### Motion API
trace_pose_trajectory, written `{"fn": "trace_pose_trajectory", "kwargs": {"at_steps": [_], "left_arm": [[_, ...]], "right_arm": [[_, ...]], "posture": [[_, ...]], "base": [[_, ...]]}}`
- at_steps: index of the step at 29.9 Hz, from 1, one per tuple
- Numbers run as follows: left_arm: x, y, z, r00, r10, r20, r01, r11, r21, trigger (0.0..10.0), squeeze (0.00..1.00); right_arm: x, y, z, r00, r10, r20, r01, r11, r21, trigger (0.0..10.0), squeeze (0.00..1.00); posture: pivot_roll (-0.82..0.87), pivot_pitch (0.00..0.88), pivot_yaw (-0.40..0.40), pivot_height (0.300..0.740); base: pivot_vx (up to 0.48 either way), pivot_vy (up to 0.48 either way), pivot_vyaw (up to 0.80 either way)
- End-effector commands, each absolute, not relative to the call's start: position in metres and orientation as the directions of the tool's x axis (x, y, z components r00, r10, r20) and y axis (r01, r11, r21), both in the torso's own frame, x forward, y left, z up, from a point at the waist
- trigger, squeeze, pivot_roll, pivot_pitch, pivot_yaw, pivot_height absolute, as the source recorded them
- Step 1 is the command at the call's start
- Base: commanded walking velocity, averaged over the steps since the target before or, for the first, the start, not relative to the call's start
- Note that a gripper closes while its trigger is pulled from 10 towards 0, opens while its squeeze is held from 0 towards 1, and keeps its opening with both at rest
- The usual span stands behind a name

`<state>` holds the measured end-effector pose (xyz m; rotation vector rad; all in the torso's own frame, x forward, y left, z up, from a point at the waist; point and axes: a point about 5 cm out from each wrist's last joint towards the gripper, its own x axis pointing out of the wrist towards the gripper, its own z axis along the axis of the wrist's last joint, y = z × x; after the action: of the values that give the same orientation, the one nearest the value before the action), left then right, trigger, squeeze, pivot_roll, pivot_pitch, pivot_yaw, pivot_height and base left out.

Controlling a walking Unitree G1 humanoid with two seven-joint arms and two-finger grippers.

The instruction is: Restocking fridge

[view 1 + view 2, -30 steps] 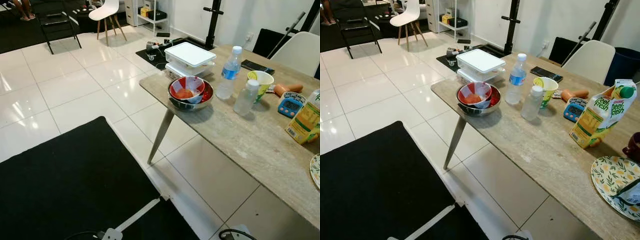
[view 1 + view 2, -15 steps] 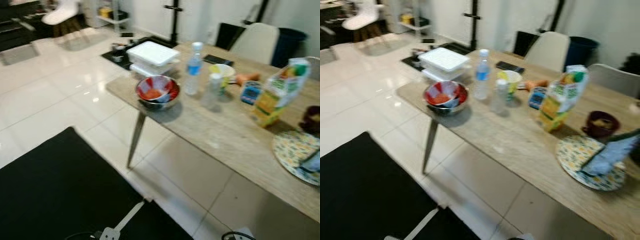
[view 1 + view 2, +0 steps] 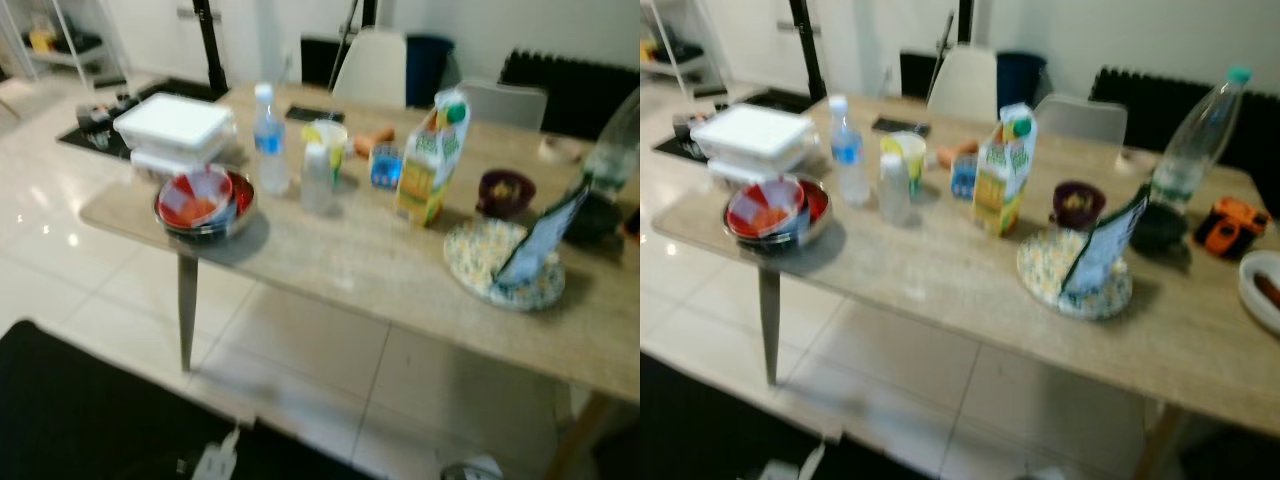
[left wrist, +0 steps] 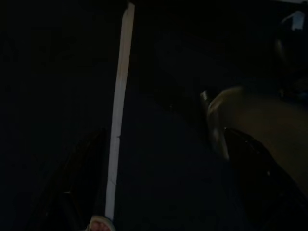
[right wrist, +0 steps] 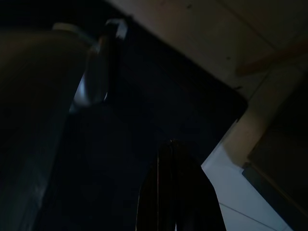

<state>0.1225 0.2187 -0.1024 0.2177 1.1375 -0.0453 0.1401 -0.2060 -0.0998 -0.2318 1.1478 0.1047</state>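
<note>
A wooden table (image 3: 350,260) carries the groceries, and the picture is blurred. A yellow-green juice carton (image 3: 428,160) stands mid-table. A clear water bottle (image 3: 268,140) with a blue label and a small clear bottle (image 3: 316,178) stand beside a metal bowl (image 3: 205,203) holding red bowls. A large plastic bottle (image 3: 1195,140) stands at the far right. My left gripper (image 4: 163,192) hangs low over a black mat, fingers apart. My right gripper (image 5: 175,197) also hangs low, its fingers together with nothing between them.
Stacked white containers (image 3: 175,125) sit at the table's left end. A patterned plate (image 3: 503,262) with a packet, a dark bowl (image 3: 505,190), a yellow cup (image 3: 328,135) and a blue timer (image 3: 385,167) crowd the middle. White chairs (image 3: 965,85) stand behind. A black mat (image 3: 60,400) lies on the tiles.
The camera has swung to the right along the table, so the large bottle has come into view. Nothing on the table has moved.
</note>
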Motion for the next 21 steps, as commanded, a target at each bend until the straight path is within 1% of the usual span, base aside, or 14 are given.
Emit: {"fn": "trace_pose_trajectory", "kwargs": {"at_steps": [1,5,8,9,11,12,13,14,15,17,18,19,20,21], "left_arm": [[0.116,0.223,-0.104,0.399,0.096,-0.912,0.12,0.981,0.155,10.0,0.0],[0.117,0.227,-0.103,0.403,0.118,-0.907,0.077,0.984,0.162,10.0,0.0],[0.12,0.241,-0.099,0.42,0.182,-0.889,-0.016,0.981,0.193,10.0,0.0],[0.12,0.241,-0.099,0.42,0.182,-0.889,-0.016,0.981,0.193,10.0,0.0],[0.124,0.254,-0.093,0.442,0.25,-0.862,-0.124,0.968,0.217,10.0,0.0],[0.124,0.254,-0.093,0.442,0.25,-0.862,-0.124,0.968,0.217,10.0,0.0],[0.129,0.271,-0.086,0.46,0.322,-0.827,-0.248,0.942,0.228,10.0,0.0],[0.131,0.279,-0.083,0.464,0.355,-0.812,-0.31,0.923,0.227,10.0,1.0],[0.131,0.279,-0.083,0.464,0.355,-0.812,-0.31,0.923,0.227,10.0,1.0],[0.134,0.291,-0.076,0.471,0.406,-0.784,-0.411,0.887,0.213,10.0,1.0],[0.137,0.3,-0.071,0.476,0.445,-0.759,-0.482,0.853,0.199,10.0,1.0],[0.139,0.306,-0.067,0.478,0.471,-0.742,-0.526,0.83,0.188,10.0,1.0],[0.143,0.317,-0.06,0.479,0.517,-0.71,-0.598,0.784,0.168,10.0,1.0],[0.146,0.324,-0.056,0.478,0.546,-0.688,-0.641,0.752,0.152,10.0,1.0]], "right_arm": [[0.13,-0.205,-0.103,0.378,-0.032,-0.925,-0.196,0.974,-0.114,10.0,0.0],[0.13,-0.205,-0.104,0.377,-0.031,-0.926,-0.198,0.973,-0.114,10.0,0.0],[0.131,-0.205,-0.103,0.382,-0.032,-0.923,-0.193,0.975,-0.114,10.0,0.0],[0.131,-0.205,-0.103,0.382,-0.032,-0.923,-0.193,0.975,-0.114,10.0,0.0],[0.132,-0.204,-0.103,0.388,-0.031,-0.921,-0.188,0.976,-0.112,10.0,0.0],[0.132,-0.204,-0.103,0.388,-0.031,-0.921,-0.188,0.976,-0.112,10.0,0.0],[0.132,-0.203,-0.103,0.39,-0.029,-0.92,-0.188,0.976,-0.11,10.0,0.0],[0.132,-0.203,-0.103,0.391,-0.028,-0.92,-0.188,0.976,-0.109,10.0,0.0],[0.132,-0.203,-0.103,0.391,-0.028,-0.92,-0.188,0.976,-0.109,10.0,0.0],[0.132,-0.203,-0.103,0.391,-0.027,-0.92,-0.187,0.976,-0.108,10.0,0.0],[0.131,-0.202,-0.103,0.391,-0.026,-0.92,-0.188,0.976,-0.107,10.0,0.0],[0.131,-0.202,-0.103,0.39,-0.026,-0.92,-0.188,0.976,-0.107,10.0,0.0],[0.131,-0.202,-0.104,0.39,-0.026,-0.921,-0.187,0.976,-0.107,10.0,0.0],[0.131,-0.202,-0.104,0.39,-0.026,-0.921,-0.187,0.977,-0.107,10.0,0.0]], "posture": [[-0.01,0.086,0.001,0.74],[-0.01,0.086,-0.001,0.74],[-0.01,0.087,0.002,0.74],[-0.01,0.087,0.002,0.74],[-0.01,0.087,0.003,0.74],[-0.01,0.087,0.003,0.74],[0.0,0.087,0.005,0.74],[0.0,0.087,0.007,0.74],[0.0,0.087,0.007,0.74],[0.0,0.088,0.008,0.74],[0.0,0.088,0.009,0.74],[0.0,0.088,0.009,0.74],[0.0,0.089,0.009,0.74],[0.0,0.09,0.008,0.74]], "base": [[0.0,0.0,-0.8],[0.0,0.0,-0.8],[0.0,0.0,-0.68],[0.0,0.0,-0.44],[0.0,0.0,0.0],[0.0,0.0,0.0],[0.0,0.0,0.0],[0.0,0.0,0.0],[0.0,0.0,0.0],[0.0,0.0,0.0],[0.0,0.0,0.0],[0.0,0.0,0.0],[0.0,0.0,0.0],[0.0,0.0,0.0]]}}
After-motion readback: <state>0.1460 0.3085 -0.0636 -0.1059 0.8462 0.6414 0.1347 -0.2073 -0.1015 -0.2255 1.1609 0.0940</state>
